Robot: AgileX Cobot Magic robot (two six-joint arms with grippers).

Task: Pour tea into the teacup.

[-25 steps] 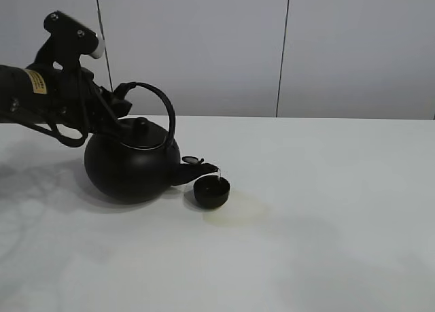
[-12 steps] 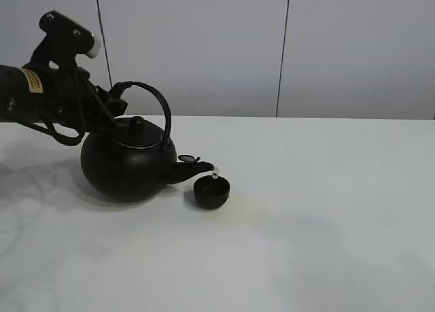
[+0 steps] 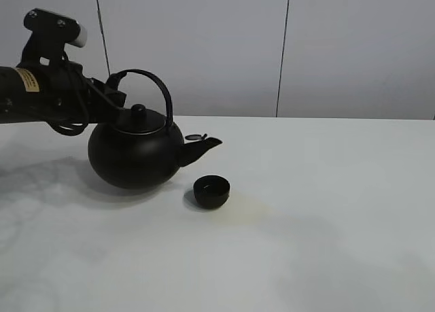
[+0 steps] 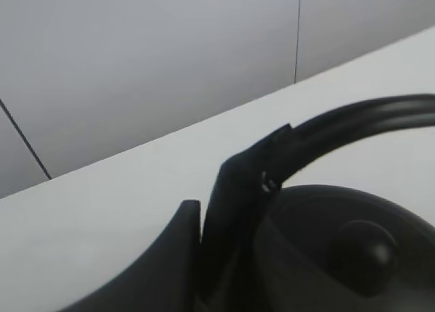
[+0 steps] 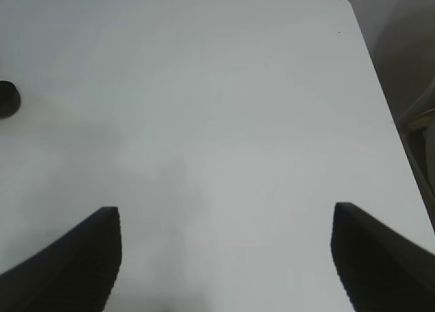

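Note:
The small black teacup (image 3: 211, 192) stands on the white table (image 3: 340, 210); it also shows at the edge of the right wrist view (image 5: 8, 98). A faint yellowish puddle of tea (image 3: 248, 210) lies on the table right of the cup. The big black kettle (image 3: 136, 153) is held level, left of and above the cup, spout (image 3: 204, 146) pointing right with no stream. My left gripper (image 3: 114, 86) is shut on the kettle's arched handle (image 4: 353, 122). My right gripper (image 5: 224, 257) is open and empty over bare table, out of the exterior view.
A grey panelled wall (image 3: 285, 47) runs behind the table. The table's far edge and right corner (image 5: 343, 1) show in the right wrist view.
The kettle has tipped back from pouring to level and lifted slightly. The thin stream from the spout into the cup has stopped. The left arm rose a little.

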